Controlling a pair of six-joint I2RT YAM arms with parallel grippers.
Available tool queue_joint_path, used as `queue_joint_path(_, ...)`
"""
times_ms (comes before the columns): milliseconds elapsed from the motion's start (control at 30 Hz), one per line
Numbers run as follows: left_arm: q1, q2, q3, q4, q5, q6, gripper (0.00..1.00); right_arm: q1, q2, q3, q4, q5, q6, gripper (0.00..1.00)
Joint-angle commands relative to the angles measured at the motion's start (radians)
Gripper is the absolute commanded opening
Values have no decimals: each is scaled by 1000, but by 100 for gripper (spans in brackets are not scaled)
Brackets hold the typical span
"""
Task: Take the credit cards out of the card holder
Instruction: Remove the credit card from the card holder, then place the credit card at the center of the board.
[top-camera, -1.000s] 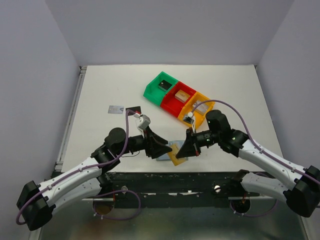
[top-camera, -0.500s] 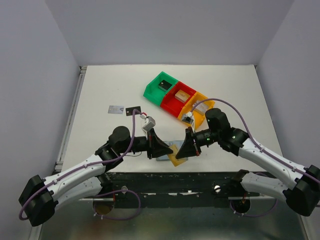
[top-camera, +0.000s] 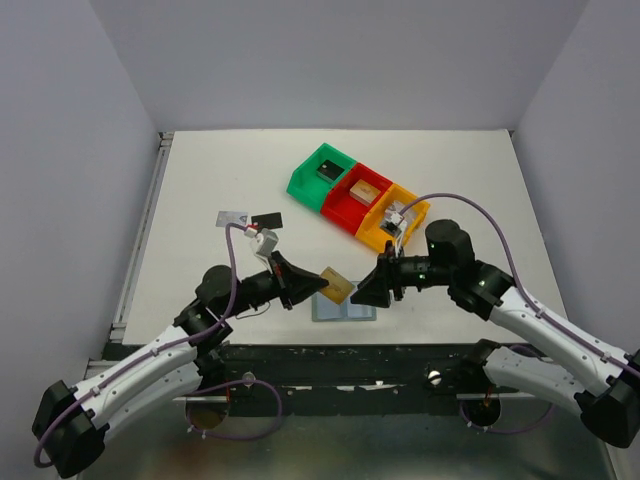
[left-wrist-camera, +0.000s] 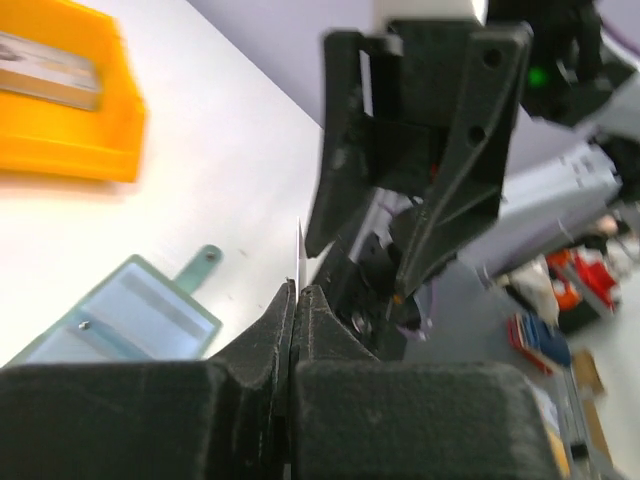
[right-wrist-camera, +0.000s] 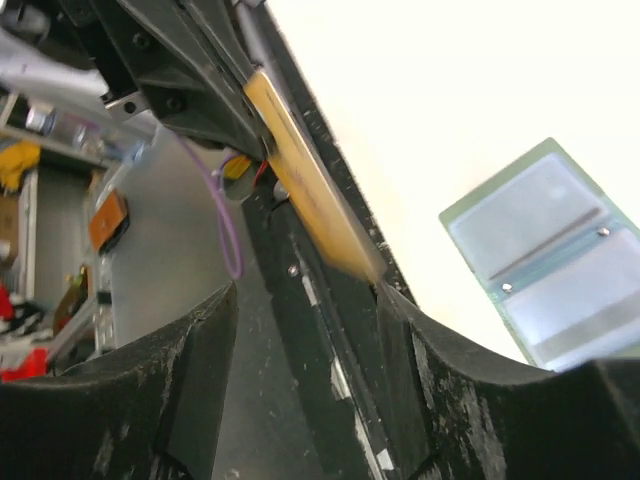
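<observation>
Two cards, the silver card (top-camera: 232, 218) and the black card (top-camera: 268, 220), are lying on the table (top-camera: 200, 170), well apart from the card holder (top-camera: 345, 311), off to its far left. From above, the holder is lying open and flat. My left gripper (top-camera: 316, 285) is clenching the tan card (top-camera: 337, 286) just over the holder's far left corner, with the card's long side pointing at my right gripper (top-camera: 366, 293), which is waiting open and empty just beside the holder's right end.

Through my left wrist, the fingers are pressing together on a thin pale sliver, the card edge-on, with the holder lower left.

Through my right wrist, my spread fingers are gripping nothing. The tan card is slanting between them, and the holder is showing bare slots to its right.

I am judging that the left arm is carrying this one.
</observation>
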Motion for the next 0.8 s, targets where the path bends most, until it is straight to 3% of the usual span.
queue_joint_path(0, 70, -119, -90, -1, -210, -140, 0, 6, -35, -70, 127, 221, 163, 66)
queue_joint_path(233, 78, -237, -184, 67, -296, -235, 0, 6, 7, -213, 500, 200, 402, 66)
queue_joint_path(400, 81, -255, -201, 103, -304, -274, 0, 6, 89, -227, 686, 137, 479, 65)
queue_joint_path(767, 79, -232, -212, 165, -301, -308, 0, 7, 171, -192, 775, 77, 519, 54)
